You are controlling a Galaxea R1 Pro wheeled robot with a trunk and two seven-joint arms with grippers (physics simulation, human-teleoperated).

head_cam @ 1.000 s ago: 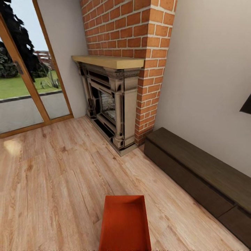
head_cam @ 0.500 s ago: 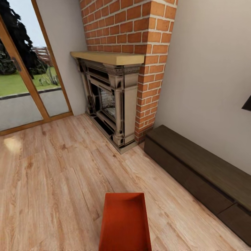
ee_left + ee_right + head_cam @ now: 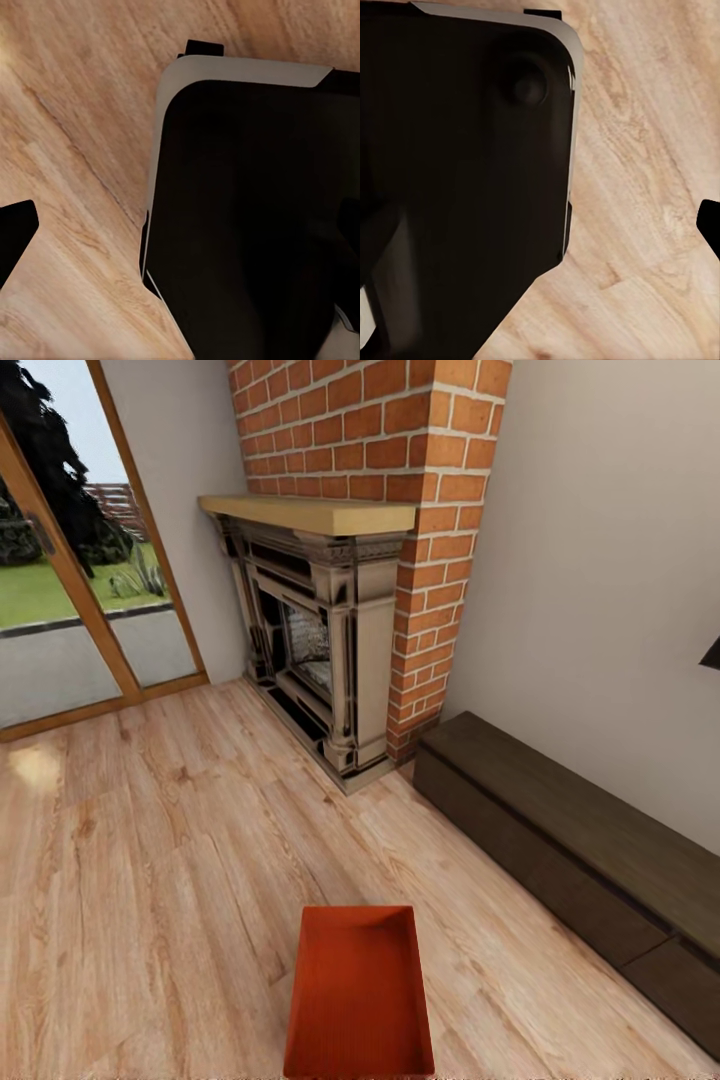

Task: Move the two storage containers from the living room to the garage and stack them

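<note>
**Living room, one bin on the planks**

Light wood plank flooring (image 3: 150, 880) spreads across the living room, running up to a red brick fireplace (image 3: 400, 480) with a pale wooden mantel (image 3: 310, 512) and an ornate metal-framed hearth (image 3: 310, 650) beneath it. Wood-framed glass doors (image 3: 70, 580) stand to the left of the fireplace, with grass and dark trees beyond the panes. A long, low dark wooden bench (image 3: 570, 840) sits against the plain pale wall to the right of the brickwork.

One orange-red storage container (image 3: 360, 990) shows in the head view near the bottom edge, open top facing up, its long side pointing toward the fireplace. It is well apart from both the hearth and the bench.

Both wrist views look down on the same plank floor past a large dark body with a pale rim (image 3: 247, 210) (image 3: 457, 172). A small black shape (image 3: 13, 232) juts in at the edge of the left wrist view, and another (image 3: 711, 225) at the edge of the right wrist view. Whether either pincer is wide or narrow cannot be told.
</note>
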